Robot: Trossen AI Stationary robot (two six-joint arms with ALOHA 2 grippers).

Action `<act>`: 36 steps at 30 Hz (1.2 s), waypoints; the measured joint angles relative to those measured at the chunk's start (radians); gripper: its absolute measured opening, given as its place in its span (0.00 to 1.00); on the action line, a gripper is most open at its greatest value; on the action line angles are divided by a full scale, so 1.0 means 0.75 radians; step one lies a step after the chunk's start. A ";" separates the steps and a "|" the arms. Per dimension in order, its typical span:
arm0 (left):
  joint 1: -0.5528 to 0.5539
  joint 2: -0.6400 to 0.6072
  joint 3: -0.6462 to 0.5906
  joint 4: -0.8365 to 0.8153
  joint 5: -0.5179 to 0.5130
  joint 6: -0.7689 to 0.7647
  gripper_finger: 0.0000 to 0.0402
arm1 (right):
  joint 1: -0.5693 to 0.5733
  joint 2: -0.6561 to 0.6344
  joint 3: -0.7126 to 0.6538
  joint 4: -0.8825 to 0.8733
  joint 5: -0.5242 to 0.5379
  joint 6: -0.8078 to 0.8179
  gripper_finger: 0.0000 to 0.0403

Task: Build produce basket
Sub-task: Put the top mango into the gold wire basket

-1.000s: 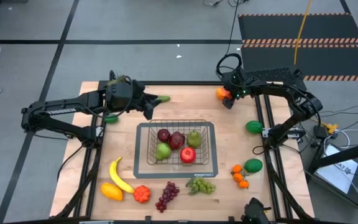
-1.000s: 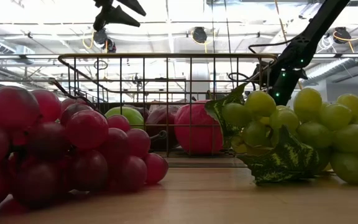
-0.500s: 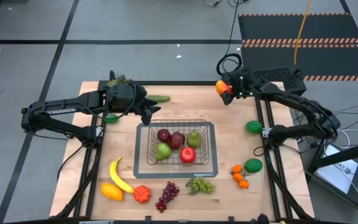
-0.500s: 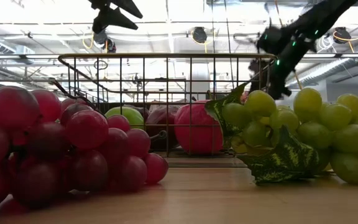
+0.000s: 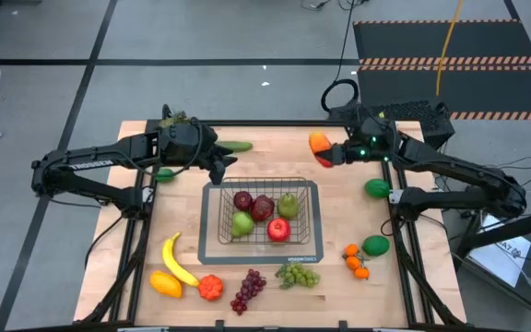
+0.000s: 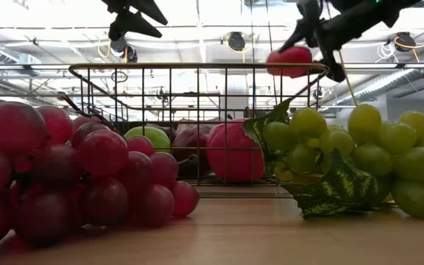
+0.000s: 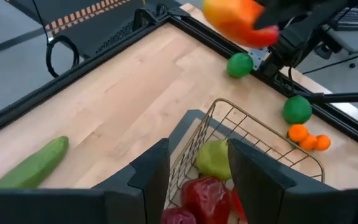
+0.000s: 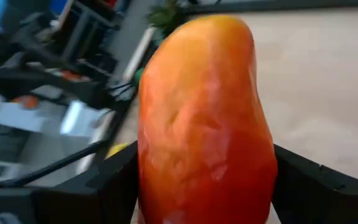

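- Centrally on the tabletop [image 5: 192, 138] sits the wire basket [image 5: 262, 215] on its dark base, holding five pieces: two dark red fruits [image 5: 253, 204], a green pear [image 5: 288, 205] toward its far right corner, a second green pear [image 5: 241, 224] toward its near left corner, and a red apple [image 5: 278, 230] at its near side.
- Outside the basket, along the near edge: a yellow banana [image 5: 177, 261], an orange-yellow fruit [image 5: 165, 283], a small orange-red fruit [image 5: 210, 288], red grapes [image 5: 247, 290] and green grapes [image 5: 298, 275].
- Toward the right edge lie two green balls [image 5: 376, 188] and a cluster of small oranges [image 5: 356, 260].
- A cucumber [image 5: 236, 146] lies near the far edge.
- High over the far right part of the tabletop, the right gripper [image 5: 332, 152] pinches an orange-red mango-like fruit [image 5: 321, 148] between its fingers, well clear of the basket.
- Meanwhile the left gripper [image 5: 218, 163] hangs above the basket's far left corner, fingers parted and holding nothing.
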 joint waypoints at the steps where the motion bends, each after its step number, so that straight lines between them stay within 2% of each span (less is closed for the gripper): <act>1: -0.001 0.000 0.000 -0.001 0.009 -0.016 0.41 | 0.035 0.000 0.000 0.028 0.000 0.057 0.71; 6: -0.004 0.000 0.000 -0.004 0.103 -0.092 0.41 | 0.175 0.025 0.000 0.226 0.020 0.325 0.71; 10: -0.014 0.000 0.000 -0.007 0.173 -0.134 0.41 | 0.265 0.052 -0.001 0.433 0.144 0.502 0.71; 14: -0.041 0.000 0.000 -0.028 0.194 -0.137 0.41 | 0.331 0.086 -0.001 0.665 0.282 0.582 0.71; 20: -0.073 0.000 0.000 -0.079 0.196 -0.136 0.41 | 0.381 0.132 -0.001 0.978 0.358 0.622 0.71; 24: -0.085 0.000 0.000 -0.116 0.194 -0.135 0.41 | 0.385 0.153 -0.001 1.066 0.359 0.631 0.71; 32: -0.085 0.000 0.000 -0.118 0.194 -0.123 0.41 | 0.384 0.175 -0.001 1.078 0.358 0.656 0.71; 36: -0.085 0.000 0.000 -0.118 0.194 -0.137 0.41 | 0.384 0.178 -0.001 1.070 0.358 0.516 0.71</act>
